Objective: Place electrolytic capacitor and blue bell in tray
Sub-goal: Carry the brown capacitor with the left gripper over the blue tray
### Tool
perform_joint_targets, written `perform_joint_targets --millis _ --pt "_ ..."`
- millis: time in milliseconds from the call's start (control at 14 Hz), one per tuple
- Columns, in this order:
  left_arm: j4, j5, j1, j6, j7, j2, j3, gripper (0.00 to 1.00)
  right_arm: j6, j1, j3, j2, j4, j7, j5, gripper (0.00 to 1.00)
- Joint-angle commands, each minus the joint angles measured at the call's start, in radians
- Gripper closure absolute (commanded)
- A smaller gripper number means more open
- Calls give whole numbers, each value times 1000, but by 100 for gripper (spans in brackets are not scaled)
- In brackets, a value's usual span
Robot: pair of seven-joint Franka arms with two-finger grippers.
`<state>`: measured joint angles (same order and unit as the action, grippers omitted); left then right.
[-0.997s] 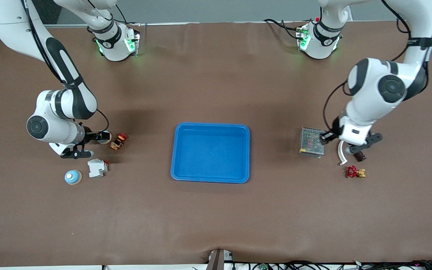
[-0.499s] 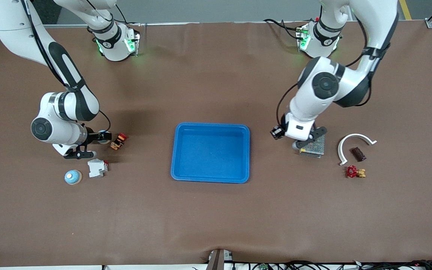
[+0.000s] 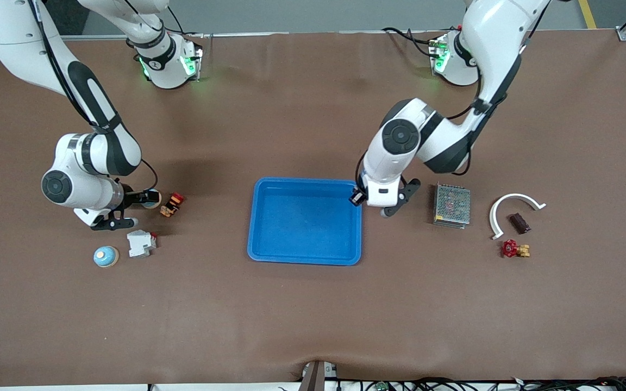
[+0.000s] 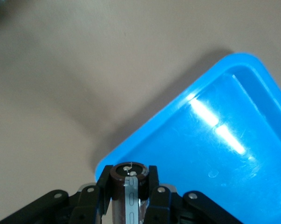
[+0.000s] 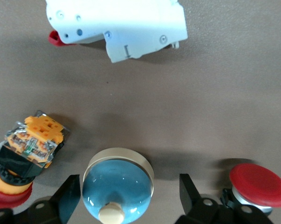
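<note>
Cap. (image 4: 127,173) is clenched in left hand (image 4: 128,198) over tray (image 3: 305,181) rim, 3 o'clock; next, shift inward and release needed. Right hand (image 5: 129,198) is spread astride bell (image 5: 118,179).

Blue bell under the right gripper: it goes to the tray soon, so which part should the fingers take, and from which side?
Take the blue bell low, across its round tan base, coming from straight above. The dome slopes, so pads set higher up would likely slip. The open right gripper straddles it, with a gap at each side.
</note>
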<state>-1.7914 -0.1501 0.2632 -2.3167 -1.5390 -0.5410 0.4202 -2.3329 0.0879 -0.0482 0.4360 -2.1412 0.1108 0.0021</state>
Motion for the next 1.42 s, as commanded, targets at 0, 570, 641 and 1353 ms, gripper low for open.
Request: perform_joint_targets --millis 0,570,641,1353 --pt "111 -23 45 16 -94 -91 -9 100 -9 9 -9 9 1 10 -8 2" --pt "181 -23 134 14 -257 -195 -67 100 -22 3 -9 20 6 9 -7 15" --pt "181 -23 160 13 -289 -195 -95 100 -19 3 -9 20 7 9 -7 21" --pt "205 -23 182 13 -331 -220 -132 0 59 3 -12 10 59 9 -7 57"
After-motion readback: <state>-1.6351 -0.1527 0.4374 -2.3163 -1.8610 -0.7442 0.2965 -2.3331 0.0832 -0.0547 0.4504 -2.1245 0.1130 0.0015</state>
